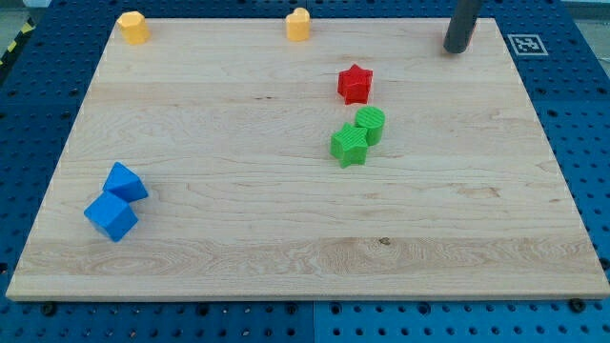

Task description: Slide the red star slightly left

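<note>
The red star (355,83) lies on the wooden board (238,257), right of centre near the view's top. My tip (456,49) stands at the board's top right, to the right of the star and a little above it, well apart from it. Just below the star, a green cylinder (371,125) and a green star (349,146) touch each other.
Two yellow blocks sit on the board's top edge, one at the left (133,27) and one near the middle (298,24). Two blue blocks (125,182) (111,216) touch at the lower left. A marker tag (525,44) lies off the board at top right.
</note>
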Tool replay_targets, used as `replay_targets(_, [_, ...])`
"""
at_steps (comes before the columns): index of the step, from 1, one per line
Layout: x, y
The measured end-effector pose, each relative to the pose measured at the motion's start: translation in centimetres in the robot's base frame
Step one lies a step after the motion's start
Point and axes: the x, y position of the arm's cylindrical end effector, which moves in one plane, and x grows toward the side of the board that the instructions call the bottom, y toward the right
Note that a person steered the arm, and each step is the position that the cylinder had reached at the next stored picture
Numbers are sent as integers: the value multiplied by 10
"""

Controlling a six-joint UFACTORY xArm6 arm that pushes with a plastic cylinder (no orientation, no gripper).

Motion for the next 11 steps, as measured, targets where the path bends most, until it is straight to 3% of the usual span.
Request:
replay_targets(2, [0, -25])
replay_targets(4, [27, -132])
replay_targets(8, [36, -127])
replay_targets(9, [39, -87])
replay_targets(10, [52, -65])
replay_targets(11, [75, -83])
